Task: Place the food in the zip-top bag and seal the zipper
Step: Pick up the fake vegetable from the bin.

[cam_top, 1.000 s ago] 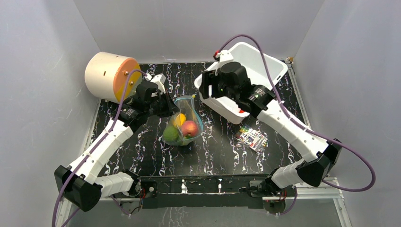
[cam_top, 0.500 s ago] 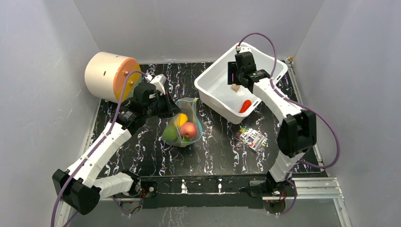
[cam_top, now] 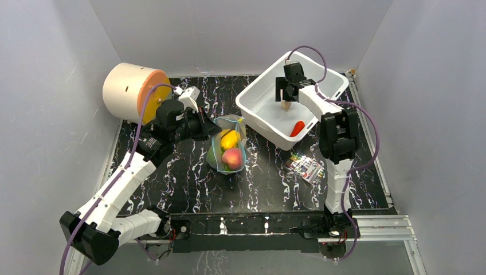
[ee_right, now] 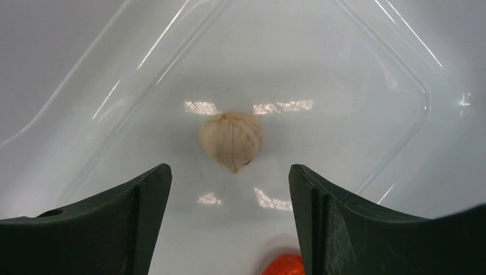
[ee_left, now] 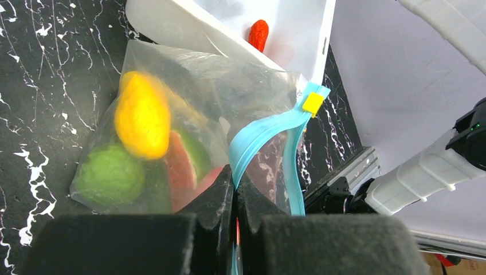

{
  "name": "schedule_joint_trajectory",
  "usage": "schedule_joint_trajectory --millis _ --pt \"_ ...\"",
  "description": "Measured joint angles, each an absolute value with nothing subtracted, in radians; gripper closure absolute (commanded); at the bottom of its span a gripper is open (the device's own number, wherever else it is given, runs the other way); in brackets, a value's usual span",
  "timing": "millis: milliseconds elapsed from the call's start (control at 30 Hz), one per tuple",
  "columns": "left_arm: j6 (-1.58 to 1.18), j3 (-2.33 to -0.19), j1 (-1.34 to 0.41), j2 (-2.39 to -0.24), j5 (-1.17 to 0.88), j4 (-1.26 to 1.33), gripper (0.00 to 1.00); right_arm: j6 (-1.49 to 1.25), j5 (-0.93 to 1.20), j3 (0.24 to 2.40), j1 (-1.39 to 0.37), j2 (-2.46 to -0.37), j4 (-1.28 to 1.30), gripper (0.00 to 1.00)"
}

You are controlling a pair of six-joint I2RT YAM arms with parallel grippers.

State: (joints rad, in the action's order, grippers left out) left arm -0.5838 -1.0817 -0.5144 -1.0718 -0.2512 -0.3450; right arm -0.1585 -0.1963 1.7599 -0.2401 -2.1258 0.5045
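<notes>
The clear zip-top bag (cam_top: 229, 150) lies mid-table with a yellow (ee_left: 142, 123), a green (ee_left: 109, 175) and red-pink toy foods inside. My left gripper (cam_top: 204, 127) is shut on the bag's mouth edge, pinching the blue-teal zipper strip (ee_left: 269, 129) near its end (ee_left: 235, 177). The strip carries a yellow slider (ee_left: 313, 103). My right gripper (cam_top: 288, 96) is open and empty, hanging inside the white bin (cam_top: 258, 117) just above a pale garlic bulb (ee_right: 231, 139). The bulb lies beyond the open fingertips (ee_right: 229, 172). A red chilli (cam_top: 297, 128) lies in the bin too (ee_right: 283, 264).
A flat printed packet (cam_top: 305, 167) lies right of the bag, in front of the bin. A large cream cylinder with an orange end (cam_top: 134, 91) lies at the back left, behind my left arm. Grey walls close in the table.
My right arm has swung from the bin's near left corner into the bin, over the garlic. My left gripper has tugged the bag slightly right; the food inside has shifted.
</notes>
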Motion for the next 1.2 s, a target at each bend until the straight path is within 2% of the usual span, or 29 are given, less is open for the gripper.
schedule_joint_trajectory --millis 200,600,833,1200 --pt "-0.567 -1.082 -0.514 -1.072 -0.251 -0.346 1.00 -0.158 -0.183 1.836 -0.230 -2.183 0.497 0.25" --pt "-0.557 -1.082 -0.514 -1.077 -0.247 -0.348 1.00 -0.150 -0.141 1.867 -0.205 -2.306 0.496 0.40" --pt "-0.558 -1.082 -0.514 -1.082 -0.244 -0.350 1.00 -0.132 -0.132 1.867 -0.191 -2.310 0.490 0.55" --pt "-0.558 -1.082 -0.514 -1.082 -0.220 -0.356 1.00 -0.128 -0.113 1.853 -0.190 -2.280 0.486 0.61"
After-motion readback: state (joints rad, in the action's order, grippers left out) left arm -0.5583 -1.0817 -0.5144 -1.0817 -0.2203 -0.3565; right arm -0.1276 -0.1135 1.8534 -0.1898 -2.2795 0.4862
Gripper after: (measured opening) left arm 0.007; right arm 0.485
